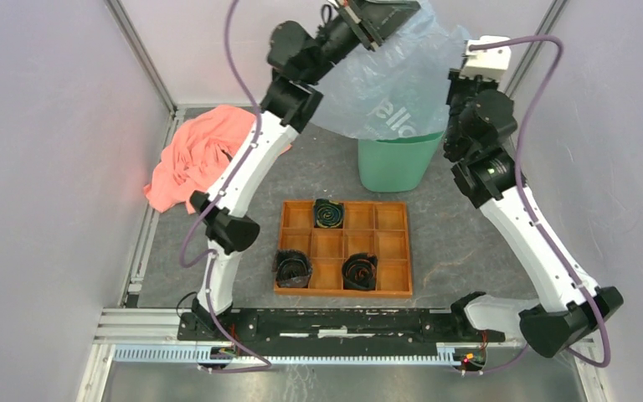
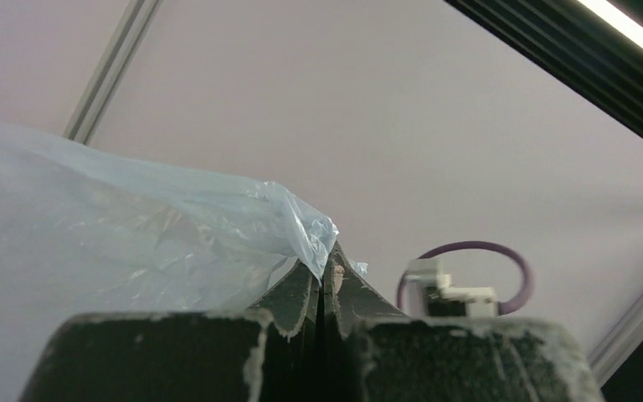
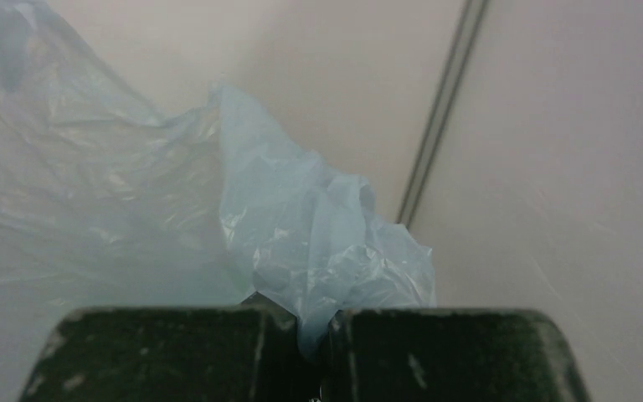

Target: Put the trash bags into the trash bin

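Pink cloth [image 1: 201, 157] heaped far left. My left gripper [image 2: 325, 270], up high, fingers pinched tight on one edge of the trash bag [image 1: 393, 84]. Bag hangs spread between my arms, lower end at the mouth of the trash bin [image 1: 398, 165]. My right gripper [image 3: 314, 327] clamps the opposite edge.

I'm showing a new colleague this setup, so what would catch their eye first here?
The pale blue trash bag, held up at the back between the left gripper and right gripper, both shut on its edge, with its lower end at the mouth of the mint-green trash bin. Next, the salmon-pink cloth heaped at the left.
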Available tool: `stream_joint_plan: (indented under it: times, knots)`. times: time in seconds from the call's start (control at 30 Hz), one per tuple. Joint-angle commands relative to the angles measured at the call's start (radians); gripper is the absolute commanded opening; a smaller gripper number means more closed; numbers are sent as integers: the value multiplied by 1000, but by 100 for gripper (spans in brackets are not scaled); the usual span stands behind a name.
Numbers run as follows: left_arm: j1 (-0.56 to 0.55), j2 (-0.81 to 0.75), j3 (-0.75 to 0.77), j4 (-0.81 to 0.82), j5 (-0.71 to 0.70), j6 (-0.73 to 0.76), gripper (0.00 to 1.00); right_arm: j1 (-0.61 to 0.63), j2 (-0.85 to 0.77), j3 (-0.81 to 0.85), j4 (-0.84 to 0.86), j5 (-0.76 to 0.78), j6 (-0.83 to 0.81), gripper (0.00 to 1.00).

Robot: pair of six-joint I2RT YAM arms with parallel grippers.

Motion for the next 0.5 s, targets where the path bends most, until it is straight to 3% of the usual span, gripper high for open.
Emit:
stream_joint_plan:
  times: [0.0, 0.1, 0.23, 0.37, 0.47]
  knots:
    - [-34, 60, 14, 189, -94, -117, 2, -39, -93, -32, 29, 121, 12, 0]
    - [-61, 80, 15, 217, -143, -107, 2, -56, -130, -65, 33, 74, 7, 0]
    - [-77, 84, 8, 145, -199, -76, 2, -82, -160, -91, 34, -203, -2, 0]
    - [-72, 83, -13, 15, -204, -14, 2, -101, -121, -94, 8, -385, 6, 0]
    - [-58, 69, -33, -85, -181, 39, 2, -153, -79, -73, -2, -647, 91, 0]
